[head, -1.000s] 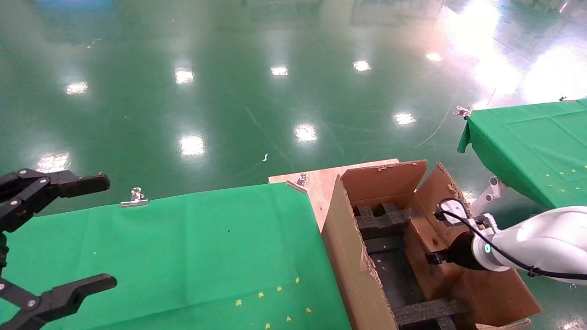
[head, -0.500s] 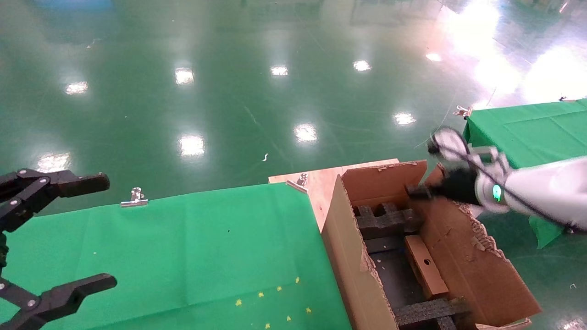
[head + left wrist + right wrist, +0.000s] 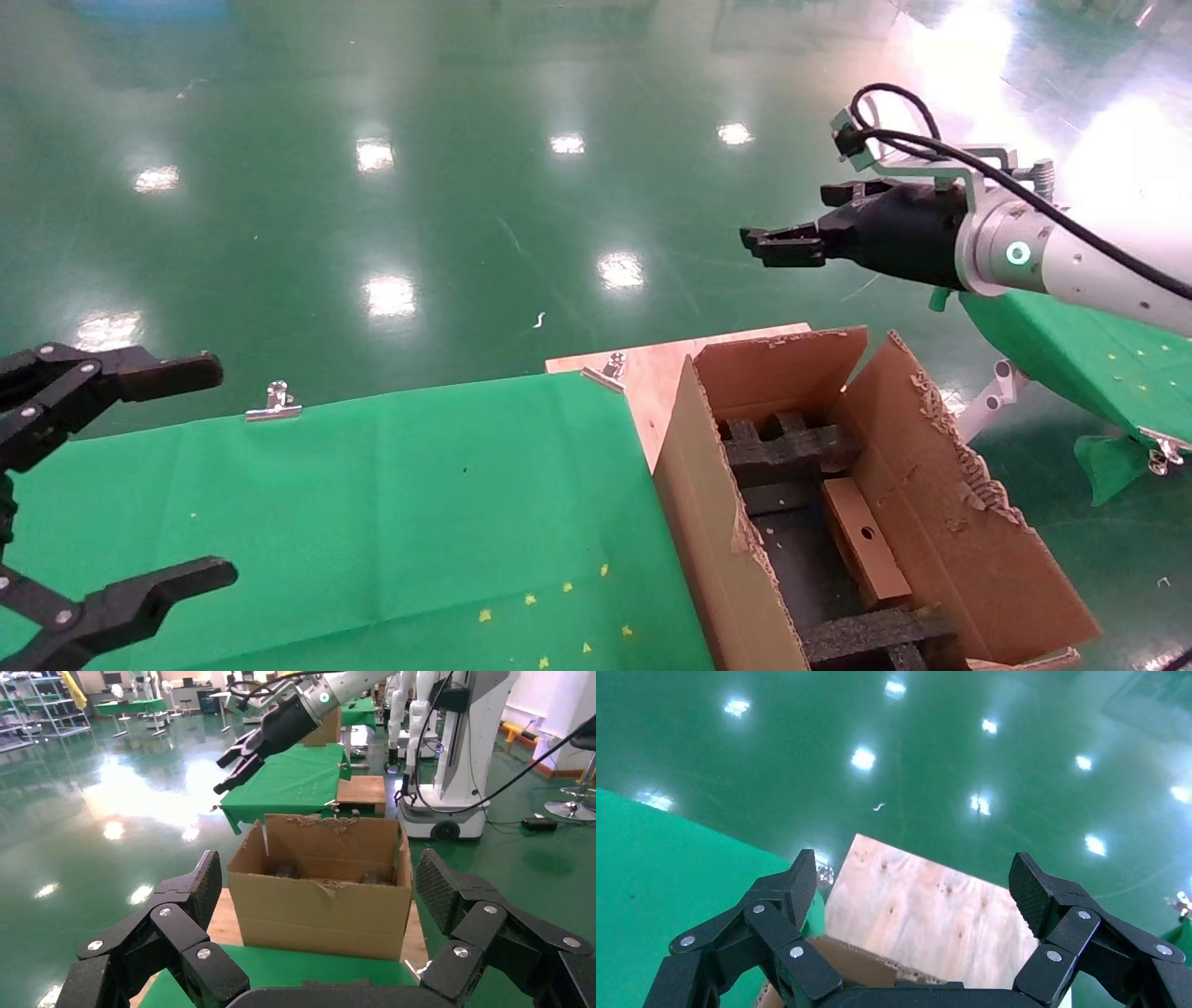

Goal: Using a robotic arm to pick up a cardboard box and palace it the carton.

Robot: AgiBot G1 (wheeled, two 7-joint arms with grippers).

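Observation:
The small brown cardboard box (image 3: 864, 540) with a round hole lies inside the large carton (image 3: 708, 485), between black foam inserts (image 3: 787, 447). My right gripper (image 3: 773, 244) on the white arm hangs open and empty, high above the carton's far end. In the right wrist view the right gripper (image 3: 916, 881) is spread wide over a wooden board (image 3: 926, 903) and the carton's rim (image 3: 849, 966). My left gripper (image 3: 214, 471) is open and empty at the far left, over the green table. The left wrist view shows the left gripper (image 3: 320, 881) facing the carton (image 3: 323, 910).
A green-clothed table (image 3: 372, 503) lies to the left of the carton, with metal clips (image 3: 273, 403) at its far edge. A wooden board (image 3: 652, 368) sits beside the carton. A second green table (image 3: 1099, 363) stands at the right, behind my right arm. Glossy green floor lies beyond.
My right gripper was shut on the cardboard box inside the carton. It let the box go, rose out of the carton and now hangs open above it. The left arm stayed still.

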